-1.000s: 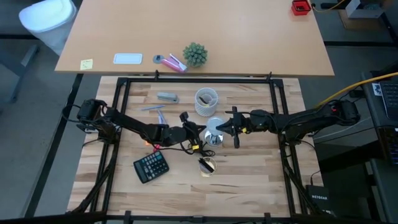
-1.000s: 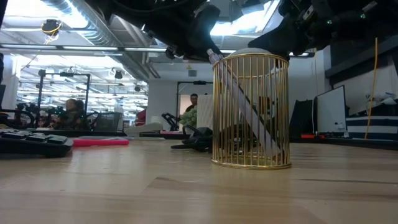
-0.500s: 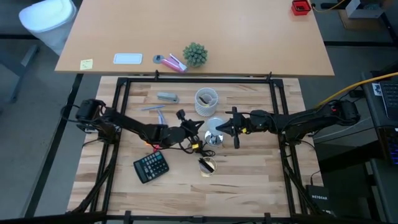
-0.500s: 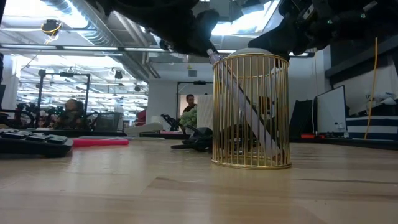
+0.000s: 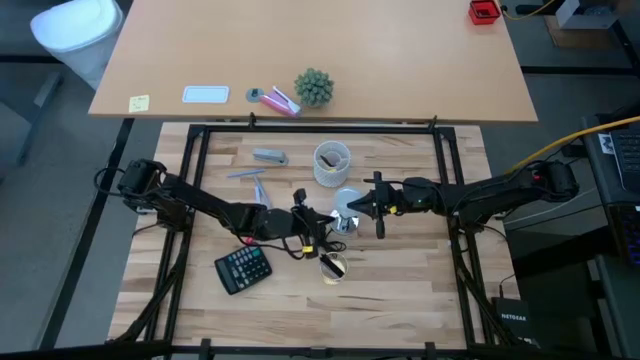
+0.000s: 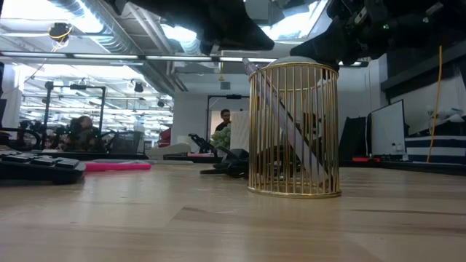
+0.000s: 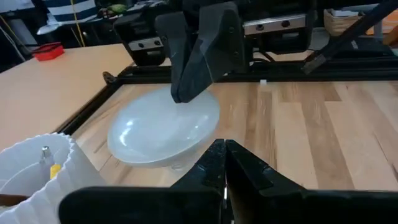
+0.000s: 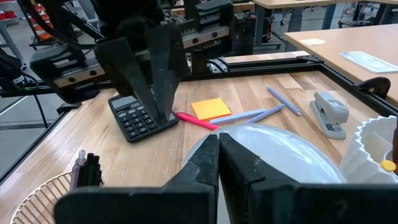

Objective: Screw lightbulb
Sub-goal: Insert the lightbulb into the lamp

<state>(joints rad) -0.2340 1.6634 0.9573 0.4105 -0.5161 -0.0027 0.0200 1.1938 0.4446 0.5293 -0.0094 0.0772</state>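
Note:
The lightbulb (image 7: pixel 163 127) shows as a glossy white dome at the middle of the table (image 5: pixel 345 200); what carries it is hidden. My left gripper (image 7: pixel 224 148) is shut, its tips just short of the dome on the bulb's left side (image 5: pixel 326 217). My right gripper (image 8: pixel 217 140) is shut and comes from the table's right side (image 5: pixel 360 208). Its tips stand at the dome's upper edge (image 7: pixel 185 94). In the low view the dome (image 6: pixel 295 60) peeks out above the gold basket. My right gripper's shut fingertips meet the outline of the bulb's rounded top (image 7: pixel 186 107), coming nearly level from the table's right. I cannot tell whether they touch it. My left gripper's shut tips stand beside the dome's lower edge (image 7: pixel 205 138); no frame shows them touching it.
A gold wire basket (image 5: pixel 333 267) with pens stands near the front, a calculator (image 5: pixel 243 268) left of it. A pale pleated cup (image 5: pixel 332 162) is behind the bulb. A stapler (image 5: pixel 268 156), loose pens (image 5: pixel 250 180) and a black cord (image 5: pixel 298 238) lie to the left.
My left gripper has risen a little and swung toward the table's near edge, turning as it went, and has stayed shut. The bulb stands as before.

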